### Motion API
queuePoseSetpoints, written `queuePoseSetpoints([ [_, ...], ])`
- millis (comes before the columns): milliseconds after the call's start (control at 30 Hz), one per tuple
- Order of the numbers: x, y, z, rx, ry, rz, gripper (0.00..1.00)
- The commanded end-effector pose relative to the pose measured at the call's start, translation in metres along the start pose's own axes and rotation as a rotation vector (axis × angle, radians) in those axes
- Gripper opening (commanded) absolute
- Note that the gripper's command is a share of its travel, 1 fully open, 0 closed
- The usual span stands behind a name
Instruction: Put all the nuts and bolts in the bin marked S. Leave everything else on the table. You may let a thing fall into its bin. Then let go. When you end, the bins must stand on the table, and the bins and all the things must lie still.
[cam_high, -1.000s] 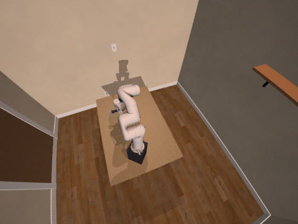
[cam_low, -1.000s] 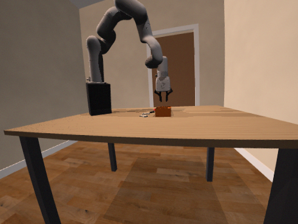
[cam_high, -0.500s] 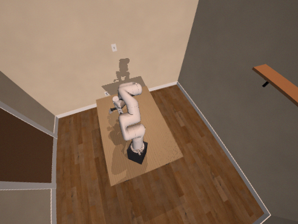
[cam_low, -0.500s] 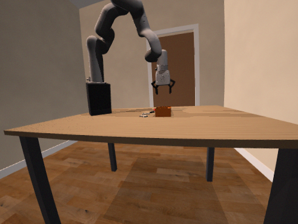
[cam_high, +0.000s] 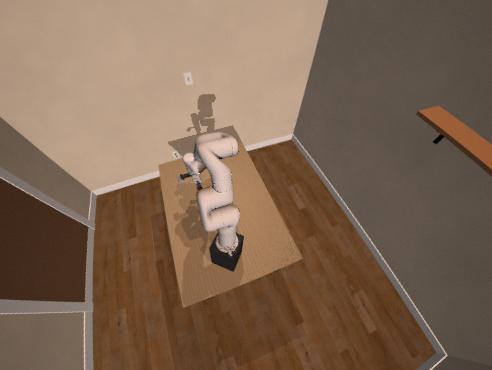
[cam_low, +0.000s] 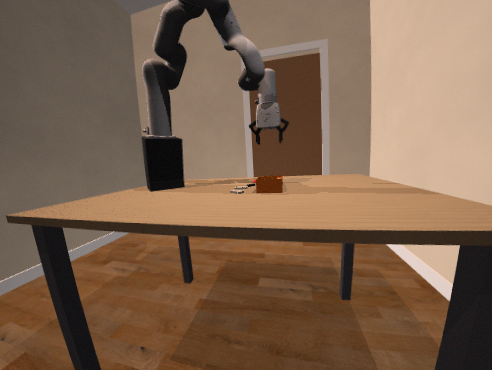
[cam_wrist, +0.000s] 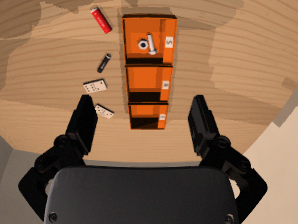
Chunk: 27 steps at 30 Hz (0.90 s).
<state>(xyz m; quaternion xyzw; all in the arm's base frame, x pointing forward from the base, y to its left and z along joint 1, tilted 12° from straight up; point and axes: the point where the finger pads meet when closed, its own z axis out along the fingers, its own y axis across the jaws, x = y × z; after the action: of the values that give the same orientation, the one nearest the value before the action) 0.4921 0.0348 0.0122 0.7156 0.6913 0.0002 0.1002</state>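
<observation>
The gripper (cam_wrist: 141, 121) hangs well above the table (cam_low: 320, 210), its black fingers spread wide with nothing between them. Below stands an orange three-compartment bin (cam_wrist: 148, 70), boxy and matte. A silvery bolt (cam_wrist: 147, 44) lies in its far compartment; its long axis runs lengthwise along the bin. A red cylinder (cam_wrist: 101, 19) lies slantwise on the wood-grain top beside the bin.

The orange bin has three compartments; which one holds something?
The far compartment, at the top of the wrist view: a bolt lies in it. The other two look bare.

Home room: wood floor (cam_high: 310, 310), baseboards, panelled door (cam_low: 292, 115), wall shelf (cam_high: 457, 135).
</observation>
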Motion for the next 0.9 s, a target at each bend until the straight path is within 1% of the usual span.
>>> queuePoseSetpoints([
  [0,0.000,0.002,-0.019,-0.005,0.002,0.000,1.00],
  [133,0.000,0.002,-0.035,-0.005,0.002,0.000,1.00],
  [167,0.000,0.002,-0.036,-0.005,0.002,0.000,1.00],
  [867,0.000,0.002,-0.036,-0.005,0.002,0.000,1.00],
])
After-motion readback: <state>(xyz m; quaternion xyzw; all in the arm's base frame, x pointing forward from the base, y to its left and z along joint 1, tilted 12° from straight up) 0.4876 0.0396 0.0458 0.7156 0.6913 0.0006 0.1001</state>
